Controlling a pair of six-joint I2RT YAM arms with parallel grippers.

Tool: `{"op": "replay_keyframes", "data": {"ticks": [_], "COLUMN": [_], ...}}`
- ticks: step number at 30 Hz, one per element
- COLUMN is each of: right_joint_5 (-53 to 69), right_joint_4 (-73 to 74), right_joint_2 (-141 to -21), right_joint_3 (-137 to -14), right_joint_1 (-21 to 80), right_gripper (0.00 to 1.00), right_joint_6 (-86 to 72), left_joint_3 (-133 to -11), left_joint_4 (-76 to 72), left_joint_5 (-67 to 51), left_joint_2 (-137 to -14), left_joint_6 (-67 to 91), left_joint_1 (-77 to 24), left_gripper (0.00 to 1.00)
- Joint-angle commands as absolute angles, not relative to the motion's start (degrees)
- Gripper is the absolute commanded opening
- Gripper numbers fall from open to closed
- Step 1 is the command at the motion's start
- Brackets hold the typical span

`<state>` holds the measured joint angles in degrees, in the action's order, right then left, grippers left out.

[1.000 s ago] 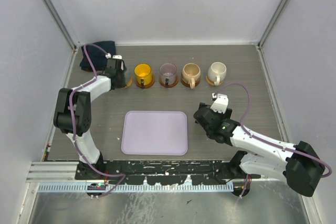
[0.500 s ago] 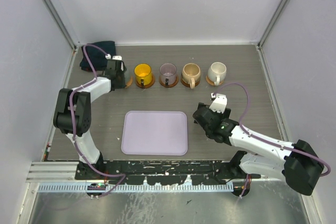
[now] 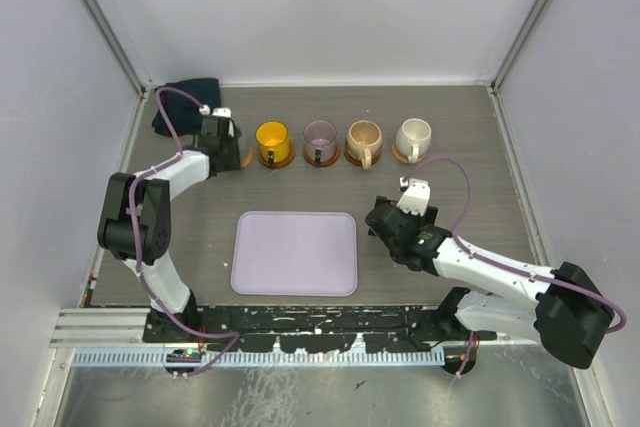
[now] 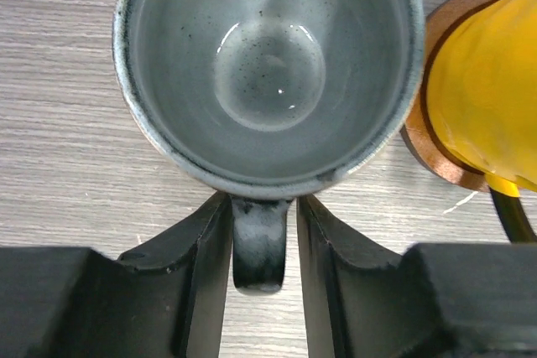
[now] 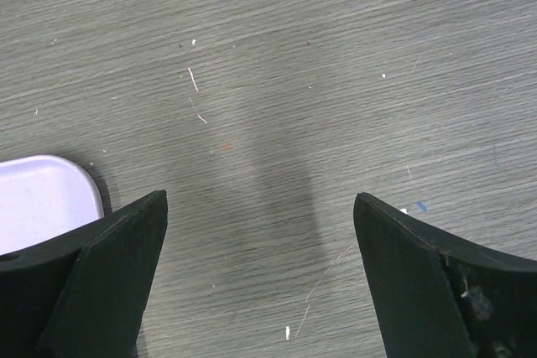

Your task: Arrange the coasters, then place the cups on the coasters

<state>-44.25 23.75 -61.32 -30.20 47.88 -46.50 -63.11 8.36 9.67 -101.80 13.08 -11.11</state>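
Note:
The grey-green cup [image 4: 268, 64] stands upright at the left end of the back row, and a brown coaster edge [image 3: 245, 157] shows under it. My left gripper [image 4: 262, 207] [image 3: 222, 140] straddles the cup's handle [image 4: 258, 245]; its jaws are slightly apart, with a gap on the right side. The yellow cup [image 3: 272, 137] [image 4: 487, 98], purplish cup [image 3: 320, 135], tan cup [image 3: 364, 136] and cream cup [image 3: 413, 134] each sit on a coaster [image 4: 428, 148]. My right gripper [image 5: 259, 197] [image 3: 380, 219] hangs wide open over bare table, holding nothing.
The lilac tray [image 3: 295, 252] [image 5: 42, 194] lies at the front middle, just left of my right gripper. A dark cloth [image 3: 185, 102] is bunched in the back left corner behind my left arm. Walls enclose the table on three sides.
My left gripper's jaws have eased apart from the grey-green cup's handle. The right arm has drifted slightly left. The cups have not moved.

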Motion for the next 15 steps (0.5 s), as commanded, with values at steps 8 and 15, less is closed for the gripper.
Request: {"op": "replay_keyframes", "data": {"ticks": [8, 15], "right_joint_5": [-44.38, -44.52], "right_joint_4": [21.37, 21.36], "right_joint_2": [-62.00, -61.58], "right_joint_3": [-31.11, -30.95], "right_joint_1": [47.72, 47.77], "right_gripper": [0.96, 0.97], "right_joint_6": [-45.54, -45.52], "left_joint_3": [-61.77, -61.73], "left_joint_4": [4.80, 6.31], "left_joint_5": [9.24, 11.12], "left_joint_2": [-96.77, -96.46], "left_joint_6": [13.99, 13.55], "left_joint_1": [-10.84, -10.89], "left_gripper": [0.45, 0.46]}}
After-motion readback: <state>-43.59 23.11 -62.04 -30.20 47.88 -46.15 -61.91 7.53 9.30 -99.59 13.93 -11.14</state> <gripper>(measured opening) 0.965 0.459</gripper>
